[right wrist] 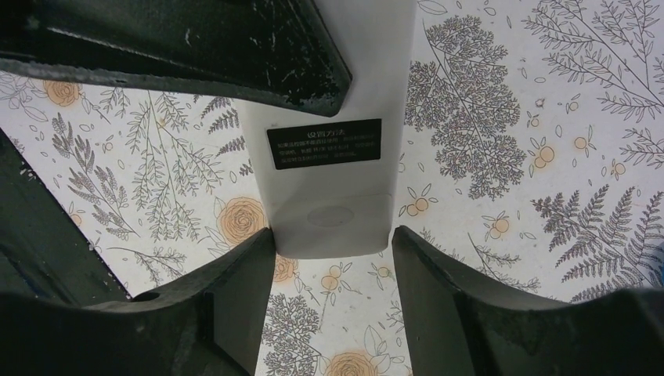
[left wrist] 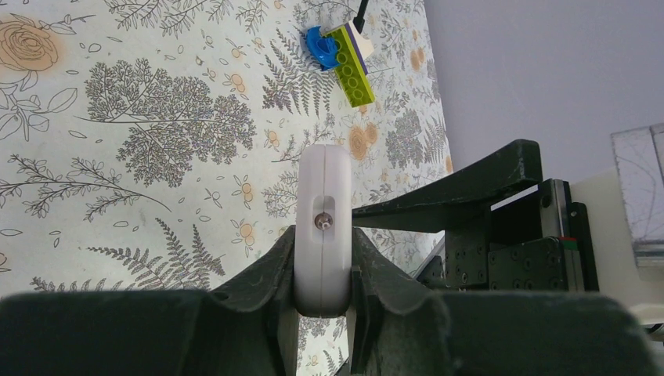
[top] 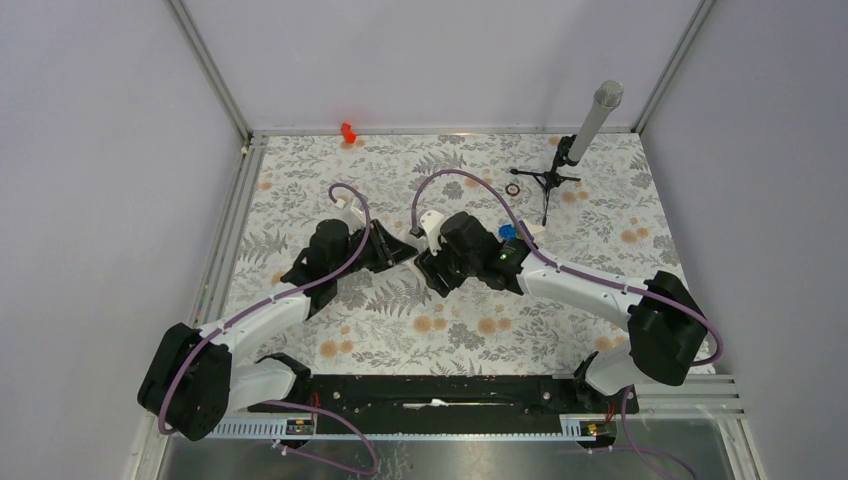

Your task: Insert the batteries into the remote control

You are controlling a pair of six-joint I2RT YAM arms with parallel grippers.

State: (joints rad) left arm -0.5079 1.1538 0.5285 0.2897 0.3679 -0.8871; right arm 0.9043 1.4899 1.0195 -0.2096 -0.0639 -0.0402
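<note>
My left gripper (left wrist: 322, 235) is shut on the remote control (left wrist: 322, 227), holding it edge-on above the floral table. One end faces the left wrist camera, with a small metal bulb in it. In the right wrist view the remote's (right wrist: 329, 157) plain white back shows, with a black label. Its near end lies between the fingers of my right gripper (right wrist: 333, 243), which is open; the left finger is at the corner and the right one is a little apart. In the top view both grippers meet mid-table, left (top: 398, 250) and right (top: 428, 265). The batteries are out of view.
A blue disc (left wrist: 321, 47) and a yellow-green block (left wrist: 356, 66) lie together beyond the remote; the disc also shows in the top view (top: 507, 232). A microphone on a tripod (top: 590, 125), a small ring (top: 513, 188) and a red piece (top: 348, 131) stand at the back.
</note>
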